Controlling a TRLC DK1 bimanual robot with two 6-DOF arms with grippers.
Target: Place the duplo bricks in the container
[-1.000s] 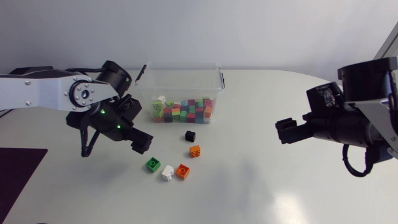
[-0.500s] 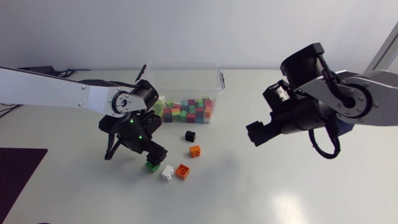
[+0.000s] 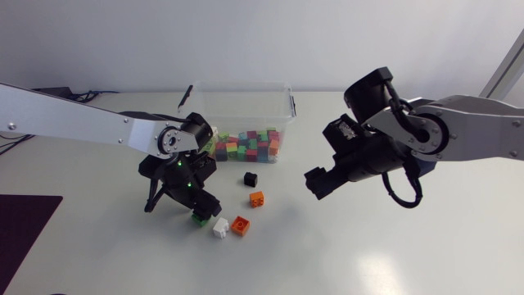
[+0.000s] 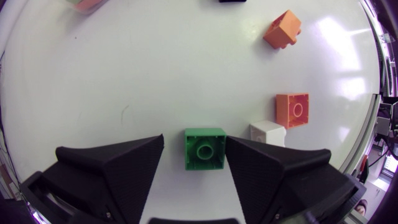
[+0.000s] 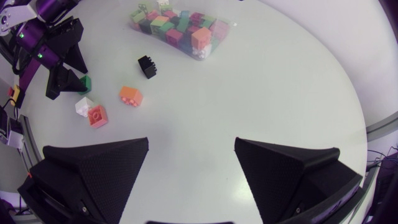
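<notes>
A green brick [image 3: 198, 218] [image 4: 204, 148] lies on the table between the fingers of my left gripper [image 3: 195, 206] [image 4: 194, 137]. One finger is at the brick's side and a gap shows on the other side, so the gripper is open. Beside the green brick lie a white brick [image 3: 220, 228] [image 4: 268, 132] and an orange brick [image 3: 240, 225] [image 4: 292, 110]. Farther on are a second orange brick [image 3: 257, 198] [image 4: 282, 29] and a black brick [image 3: 250, 178]. My right gripper [image 3: 315, 182] [image 5: 191, 140] hangs open and empty, right of the loose bricks.
The clear container [image 3: 291, 102] stands at the back of the table, holding several coloured bricks. In the right wrist view, the container [image 5: 211, 46] is ahead, and my left arm [image 5: 50, 56] stands over the loose bricks.
My left gripper has come down around the green brick and its fingers have narrowed. My right arm has swung left toward the middle of the table.
</notes>
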